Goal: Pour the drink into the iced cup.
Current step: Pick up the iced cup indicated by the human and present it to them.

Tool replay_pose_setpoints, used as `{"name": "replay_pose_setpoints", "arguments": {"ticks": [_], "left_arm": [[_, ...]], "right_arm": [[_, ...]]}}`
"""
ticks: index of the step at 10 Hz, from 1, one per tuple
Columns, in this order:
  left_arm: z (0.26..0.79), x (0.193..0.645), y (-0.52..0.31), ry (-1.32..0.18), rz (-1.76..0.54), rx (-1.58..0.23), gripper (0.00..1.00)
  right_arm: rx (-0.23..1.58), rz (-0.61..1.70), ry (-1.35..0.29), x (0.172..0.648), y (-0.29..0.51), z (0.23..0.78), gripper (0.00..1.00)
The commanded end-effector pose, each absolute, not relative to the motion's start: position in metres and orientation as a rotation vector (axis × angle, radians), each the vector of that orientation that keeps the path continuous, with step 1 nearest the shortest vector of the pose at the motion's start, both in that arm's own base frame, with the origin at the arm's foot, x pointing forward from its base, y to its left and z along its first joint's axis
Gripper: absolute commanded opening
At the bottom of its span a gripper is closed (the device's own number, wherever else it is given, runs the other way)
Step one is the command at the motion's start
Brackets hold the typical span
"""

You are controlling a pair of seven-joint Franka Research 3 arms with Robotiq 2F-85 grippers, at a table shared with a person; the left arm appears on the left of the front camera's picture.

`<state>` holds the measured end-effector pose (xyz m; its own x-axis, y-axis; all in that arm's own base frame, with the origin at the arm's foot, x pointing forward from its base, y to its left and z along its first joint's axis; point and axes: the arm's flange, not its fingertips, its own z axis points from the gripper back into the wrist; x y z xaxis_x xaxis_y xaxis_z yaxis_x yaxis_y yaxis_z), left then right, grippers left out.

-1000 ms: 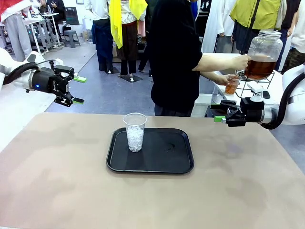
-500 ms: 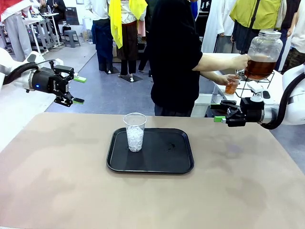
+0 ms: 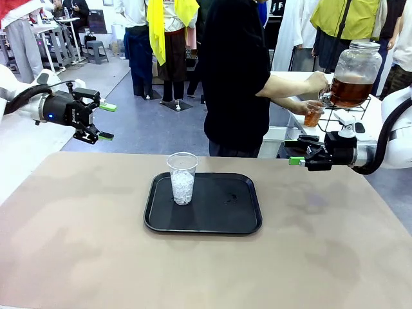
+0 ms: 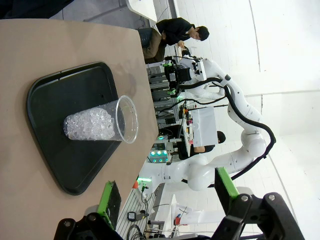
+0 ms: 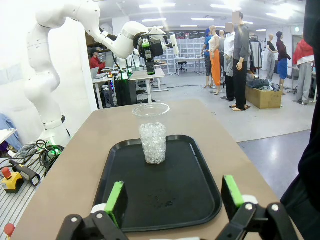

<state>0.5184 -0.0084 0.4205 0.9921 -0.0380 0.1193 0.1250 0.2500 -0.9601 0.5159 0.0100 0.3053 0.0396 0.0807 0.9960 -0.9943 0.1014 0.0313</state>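
The iced cup (image 3: 182,178), clear plastic and about half full of ice, stands upright on the left part of a black tray (image 3: 225,212). The drink (image 3: 351,91) is amber liquid in a big glass dispenser jar at the far right. A person's hands are at its tap, one holding a small cup (image 3: 313,115) of amber liquid. My left gripper (image 3: 107,121) hovers open, high at the far left. My right gripper (image 3: 293,152) hovers open over the table's right part. The iced cup (image 4: 100,125) (image 5: 153,132) lies well ahead of both open grippers (image 4: 167,195) (image 5: 174,195), nothing between their fingers.
The tray (image 5: 160,190) sits mid-table on the tan tabletop (image 3: 77,244), with bare surface all round it. The jar stands on a wire rack on a side table behind my right arm. The person in black (image 3: 235,71) stands at the far edge.
The person's upper hand has shifted slightly away from the jar. Both arms and the iced cup have stayed still.
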Motion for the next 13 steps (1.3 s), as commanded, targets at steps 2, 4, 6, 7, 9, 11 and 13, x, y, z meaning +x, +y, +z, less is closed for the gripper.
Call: {"name": "replay_pose_setpoints", "arguments": {"ticks": [2,4,6,7,9,11,13], "left_arm": [[0.4227,0.5184,-0.0085,-0.078,-0.107,-1.312,1.00],[0.4227,0.5184,-0.0085,-0.078,-0.107,-1.312,1.00],[0.4227,0.5184,-0.0085,-0.078,-0.107,-1.312,1.00],[0.4227,0.5184,-0.0085,-0.078,-0.107,-1.312,1.00],[0.4227,0.5184,-0.0085,-0.078,-0.107,-1.312,1.00],[0.4227,0.5184,-0.0085,-0.078,-0.107,-1.312,1.00],[0.4227,0.5184,-0.0085,-0.078,-0.107,-1.312,1.00]], "right_arm": [[1.097,1.155,-1.155,0.5197,0.0116,0.3094,1.00],[1.097,1.155,-1.155,0.5197,0.0116,0.3094,1.00],[1.097,1.155,-1.155,0.5197,0.0116,0.3094,1.00],[1.097,1.155,-1.155,0.5197,0.0116,0.3094,1.00],[1.097,1.155,-1.155,0.5197,0.0116,0.3094,1.00],[1.097,1.155,-1.155,0.5197,0.0116,0.3094,1.00],[1.097,1.155,-1.155,0.5197,0.0116,0.3094,1.00]]}}
